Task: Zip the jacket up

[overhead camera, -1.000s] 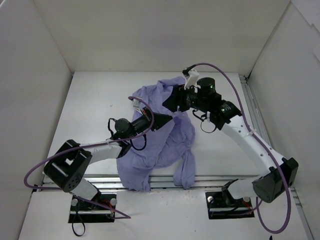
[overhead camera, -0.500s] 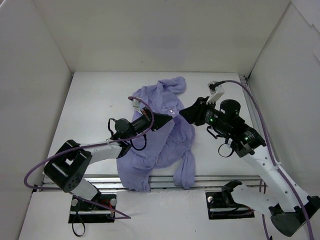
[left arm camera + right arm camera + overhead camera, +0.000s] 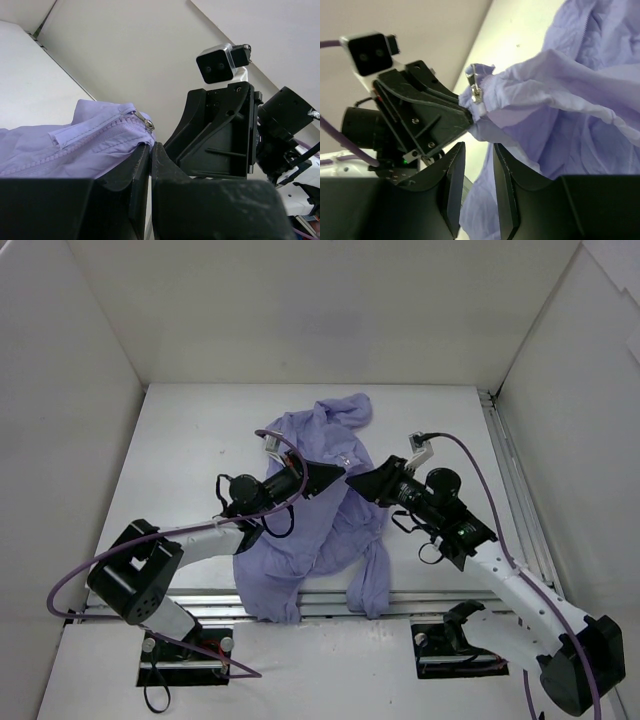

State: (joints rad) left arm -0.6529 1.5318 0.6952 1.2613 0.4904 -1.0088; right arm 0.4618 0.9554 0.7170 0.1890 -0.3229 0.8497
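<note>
**Slider pinned, right arm lined up to take the pull**

The jacket (image 3: 320, 530) lies crumpled in the middle of the counter (image 3: 200, 440). Its far end is bunched toward the back wall, and its near end hangs over the counter's near edge.

The left pincer (image 3: 340, 473) is clamped on a fold of the jacket's front edge and holds it raised off the rest of the cloth. In the left wrist view the two fingers are pressed together on the fabric, just below the slider at the bottom end of the zipper.

The zipper pull (image 3: 477, 94) dangles free at that raised corner. The right pincer (image 3: 355, 481) points at it from the right, very near, with its fingers apart and nothing between them.

The step in hand looks like the approach to the pull: one arm anchors the cloth while the other reaches in.

Next, the right pincer probably needs to come forward until the small metal tab sits between its fingers, then shut on it. After that it should draw along the line of teeth while the left grip stays firm. The tab is thin and hangs loose, so a slight miss would catch fabric instead.
</note>
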